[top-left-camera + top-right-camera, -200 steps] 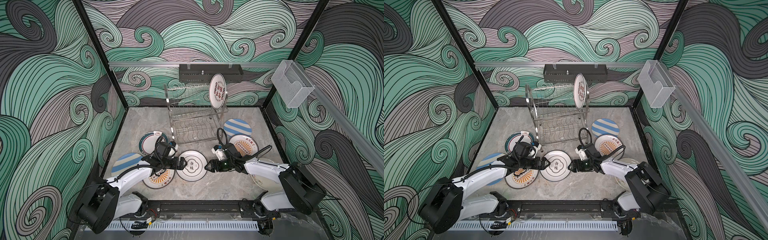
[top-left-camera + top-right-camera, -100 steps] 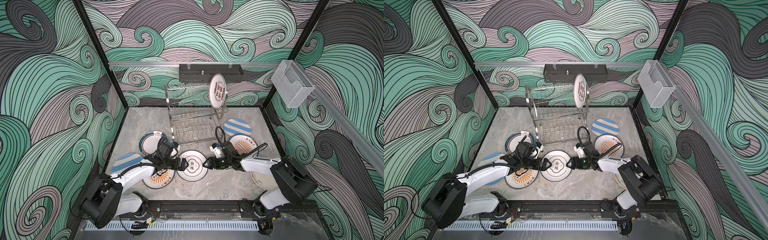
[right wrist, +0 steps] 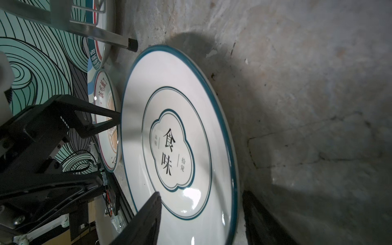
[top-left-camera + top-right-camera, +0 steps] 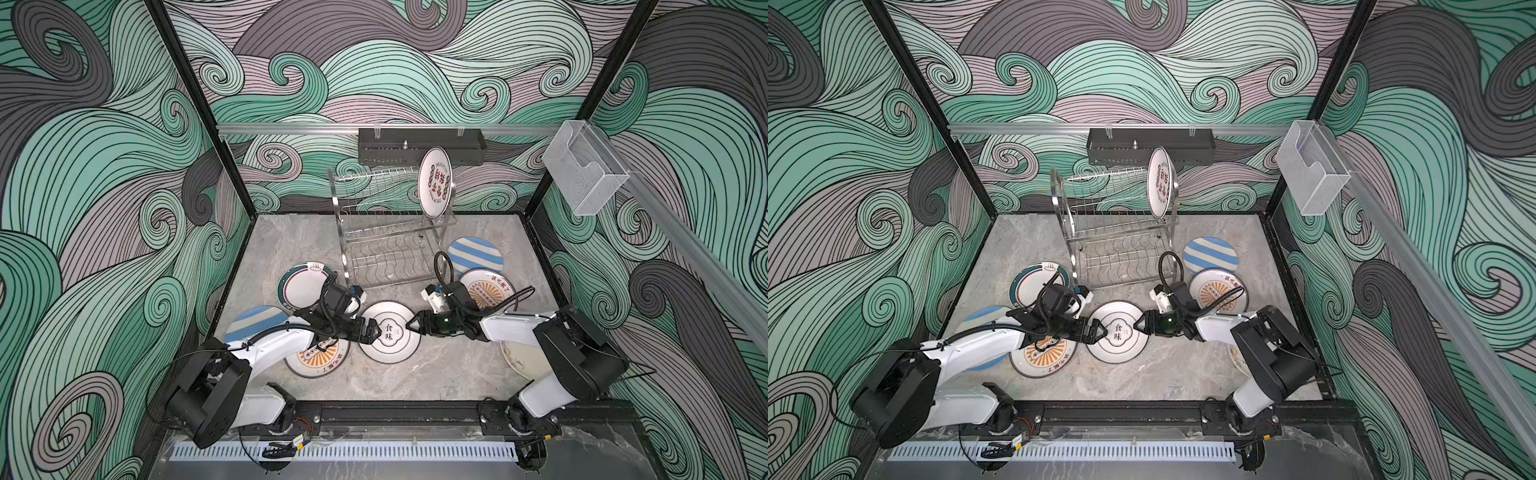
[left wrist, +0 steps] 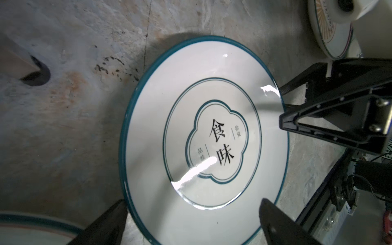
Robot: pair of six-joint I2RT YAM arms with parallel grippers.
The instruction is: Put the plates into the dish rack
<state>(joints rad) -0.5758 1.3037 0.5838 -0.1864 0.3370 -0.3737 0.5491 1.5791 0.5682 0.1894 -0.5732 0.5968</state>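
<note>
On the marble table [image 4: 291,249], a white plate [image 4: 390,351] is seen lying in front of the rack [image 4: 386,232], between both grippers. Its left rim is bracketed by the wide-open left gripper [image 4: 376,331]. Its right rim is straddled by the part-open right gripper [image 4: 410,324], with nothing gripped.

Plates [image 4: 389,330] flat beside steel rack [image 4: 390,232], one upright on top

The left arm [image 4: 270,345] and right arm [image 4: 511,330] stretch low and inward toward the plate [image 4: 390,349] from opposite sides. The left gripper [image 4: 377,331] sits at its left rim, jaws spread wide. The right gripper [image 4: 410,324] sits at its right rim, jaws apart, one finger over the plate and one outside the rim.
</note>
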